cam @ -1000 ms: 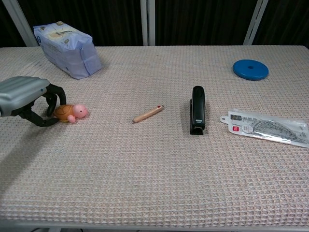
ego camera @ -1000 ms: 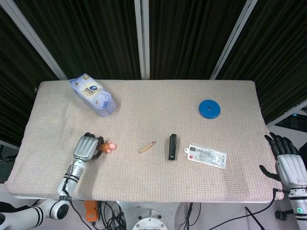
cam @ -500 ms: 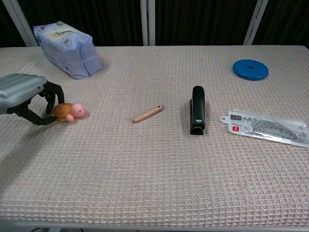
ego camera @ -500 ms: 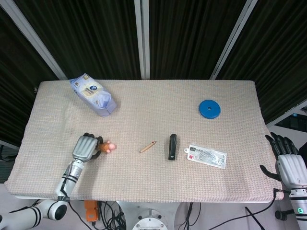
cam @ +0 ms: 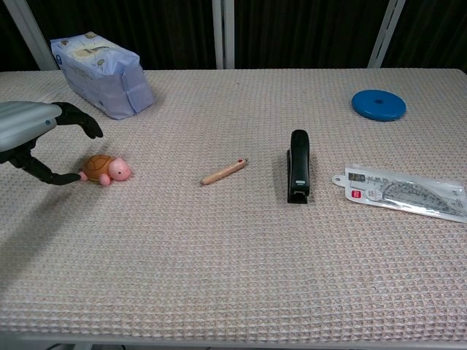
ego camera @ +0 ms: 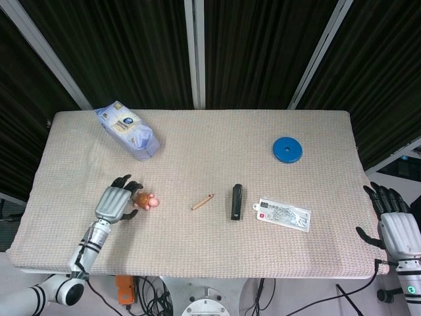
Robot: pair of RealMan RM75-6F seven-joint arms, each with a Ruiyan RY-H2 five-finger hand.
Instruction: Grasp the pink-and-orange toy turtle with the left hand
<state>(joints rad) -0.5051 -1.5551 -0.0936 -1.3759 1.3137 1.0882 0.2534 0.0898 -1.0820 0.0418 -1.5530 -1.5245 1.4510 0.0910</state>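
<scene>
1. Your left hand (cam: 29, 131) sits at the table's (ego camera: 197, 145) near-left part, its fingers (cam: 82, 120) spread apart and holding nothing.
2. In the chest view its thumb tip reaches the rear of the pink-and-orange toy turtle (cam: 106, 169), while the upper fingers arch above the toy without touching it.
3. The turtle lies flat on the table just right of your left hand (ego camera: 112, 203), pink head pointing right (ego camera: 145, 200).
4. Further right lie a small wooden pencil (cam: 223, 171), then a black stapler (cam: 298, 165), then a packaged ruler set (cam: 405, 192).
5. A pale blue tissue pack (cam: 101, 74) rests behind your left hand, toward the far-left corner.
6. A blue disc (cam: 378, 104) sits at the far right.
7. Your right hand (ego camera: 398, 227) hangs off the table's right edge, fingers spread, empty.
</scene>
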